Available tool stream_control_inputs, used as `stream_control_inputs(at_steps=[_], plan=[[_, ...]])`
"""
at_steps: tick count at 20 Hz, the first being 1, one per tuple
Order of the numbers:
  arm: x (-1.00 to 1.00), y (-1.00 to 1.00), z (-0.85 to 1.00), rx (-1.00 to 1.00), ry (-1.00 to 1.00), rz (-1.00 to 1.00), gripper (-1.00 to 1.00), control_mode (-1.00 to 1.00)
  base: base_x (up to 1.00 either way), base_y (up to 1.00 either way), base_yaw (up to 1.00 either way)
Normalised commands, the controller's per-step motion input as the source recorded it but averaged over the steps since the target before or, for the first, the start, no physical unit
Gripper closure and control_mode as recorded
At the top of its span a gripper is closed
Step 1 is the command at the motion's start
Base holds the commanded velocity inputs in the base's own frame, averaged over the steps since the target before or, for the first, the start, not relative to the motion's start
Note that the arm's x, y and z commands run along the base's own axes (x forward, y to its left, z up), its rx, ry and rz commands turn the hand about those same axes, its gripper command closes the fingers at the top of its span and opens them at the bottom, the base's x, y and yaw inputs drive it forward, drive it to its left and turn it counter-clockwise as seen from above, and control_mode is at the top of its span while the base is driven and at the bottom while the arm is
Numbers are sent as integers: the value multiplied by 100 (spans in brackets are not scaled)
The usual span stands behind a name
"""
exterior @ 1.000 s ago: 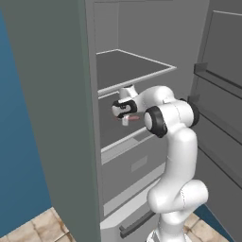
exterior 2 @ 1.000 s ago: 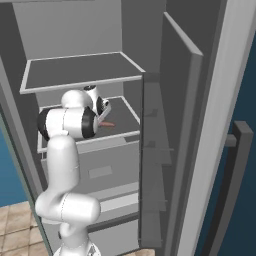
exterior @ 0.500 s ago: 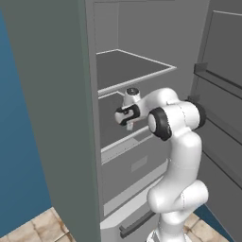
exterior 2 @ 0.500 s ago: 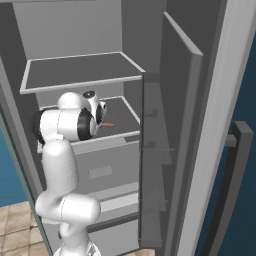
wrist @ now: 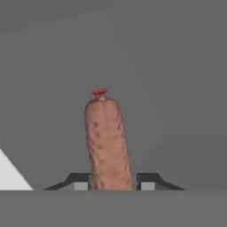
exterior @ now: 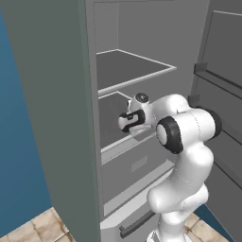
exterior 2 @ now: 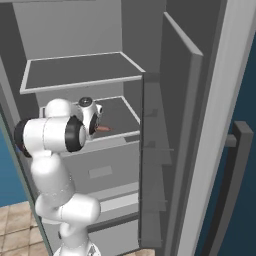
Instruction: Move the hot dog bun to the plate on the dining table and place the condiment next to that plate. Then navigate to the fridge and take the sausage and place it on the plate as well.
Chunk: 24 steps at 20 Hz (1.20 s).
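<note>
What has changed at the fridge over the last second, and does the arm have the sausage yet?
The gripper has turned and drawn back a little from the shelf; its jaws now sit shut against both sides of the sausage, which sticks out ahead of the hand. So it looks taken hold of. The fridge, its open door and the base have not moved.

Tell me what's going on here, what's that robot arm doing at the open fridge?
The white arm is reaching into the open fridge, over the lower of its two shelves. Its gripper has closed on the sausage; in the hand view the two finger tips sit against either side of it, and the sausage points straight out ahead. In the right base view the sausage pokes out past the hand over the shelf. It hasn't been carried out of the fridge yet.
</note>
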Motion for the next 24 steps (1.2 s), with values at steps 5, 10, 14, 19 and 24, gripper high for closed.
stream_control_inputs(at_steps=[5, 10, 14, 19, 24], plan=[[-69, -14, 83, 8, 0, -4, 100, -100, 0, 0, 0], [-73, -17, 74, 8, 0, -9, 100, -100, 0, 0, 0], [-77, -5, 82, 5, 0, -10, 100, -100, 0, 0, 0], [-86, 0, 82, 4, 0, -14, 100, -100, 0, 0, 0], [-91, 0, 73, 2, -2, -14, 100, -100, 0, 0, 0]])
